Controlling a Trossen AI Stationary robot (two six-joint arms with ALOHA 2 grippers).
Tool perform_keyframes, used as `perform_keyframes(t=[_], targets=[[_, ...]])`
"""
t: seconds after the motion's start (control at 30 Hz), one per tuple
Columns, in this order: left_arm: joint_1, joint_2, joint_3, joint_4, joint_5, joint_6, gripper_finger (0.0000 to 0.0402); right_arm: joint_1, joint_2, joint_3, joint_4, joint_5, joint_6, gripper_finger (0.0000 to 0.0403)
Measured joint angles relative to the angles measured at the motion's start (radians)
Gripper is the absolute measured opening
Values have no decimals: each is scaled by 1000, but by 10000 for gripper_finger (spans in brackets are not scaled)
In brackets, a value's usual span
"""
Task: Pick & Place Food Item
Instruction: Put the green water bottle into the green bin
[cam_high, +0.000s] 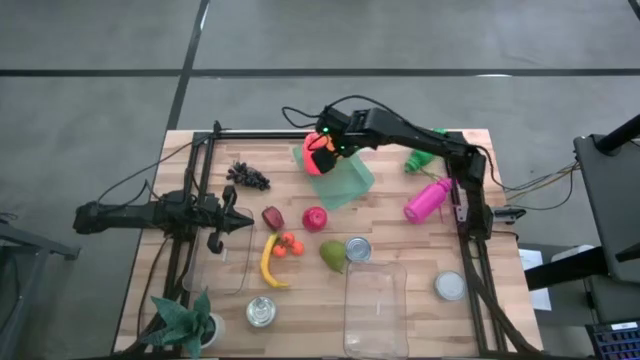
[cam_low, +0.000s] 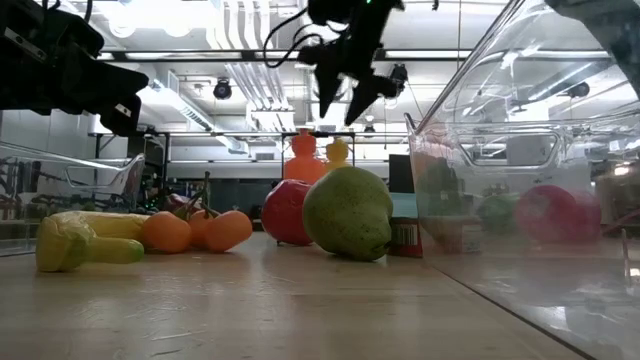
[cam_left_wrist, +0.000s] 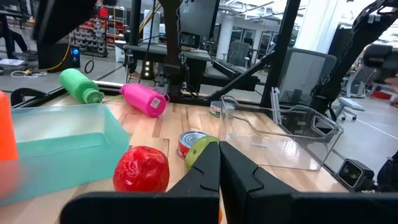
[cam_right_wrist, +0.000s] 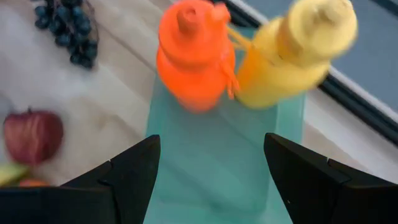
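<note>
My right gripper (cam_right_wrist: 211, 180) hangs open above a teal bin (cam_right_wrist: 217, 155) at the table's far middle, with nothing between its fingers. In the bin, at one end, are an orange bottle (cam_right_wrist: 194, 56) and a yellow bottle (cam_right_wrist: 292, 50). Food lies on the wood: grapes (cam_high: 247, 177), a dark red apple (cam_high: 272, 217), a red fruit (cam_high: 315, 218), small orange fruits (cam_high: 287, 244), a banana (cam_high: 268, 262) and a green pear (cam_high: 333, 255). My left gripper (cam_high: 240, 222) waits shut at the table's left, pointing level.
A can (cam_high: 358, 249) stands beside the pear. A clear tub (cam_high: 375, 308) sits at the front middle, another (cam_high: 225, 260) by the left gripper. A pink bottle (cam_high: 428, 199) and a green one (cam_high: 420, 160) lie at the right. A jar (cam_high: 261, 312), plant (cam_high: 185, 320) and tin (cam_high: 450, 286) line the front.
</note>
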Motion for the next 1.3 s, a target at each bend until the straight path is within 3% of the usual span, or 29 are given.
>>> perform_keyframes(t=[0.17,0.4,0.57,0.8,1.03,1.3], targets=[[0,0,0,0,0,0,1,2,-82,-7,-163,-5,31,286],[0,0,0,0,0,0,1,6,-143,-57,-364,134,175,286],[0,0,0,0,0,0,1,7,-214,-170,-397,126,224,286],[0,0,0,0,0,0,1,-12,-432,-442,-247,122,392,286],[0,0,0,0,0,0,1,-50,-632,-761,-18,178,734,286],[0,0,0,0,0,0,1,-52,-739,-1079,267,170,1153,286]])
